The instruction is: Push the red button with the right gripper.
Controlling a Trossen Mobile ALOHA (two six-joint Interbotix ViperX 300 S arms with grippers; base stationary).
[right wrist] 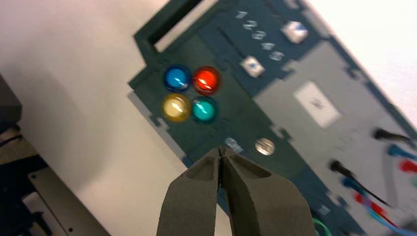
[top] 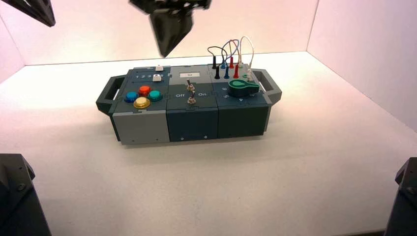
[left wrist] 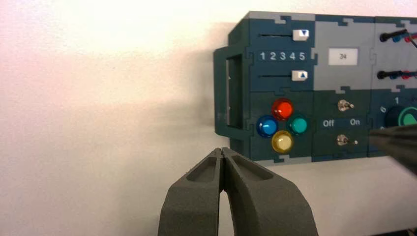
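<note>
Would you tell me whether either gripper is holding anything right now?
Nothing is held. The right gripper is shut and empty above the box, short of the red button; the left gripper is shut and empty too.

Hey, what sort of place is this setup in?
Probably a robot test booth: plain white walls close in a bare white tabletop, and only a box of buttons, switches and wires stands before two grippers.

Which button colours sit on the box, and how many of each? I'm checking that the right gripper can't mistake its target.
Red button: 1
Blue button: 1
Teal button: 1
Yellow button: 1
Total: 4
The right gripper hangs above the box, touching no button.
</note>
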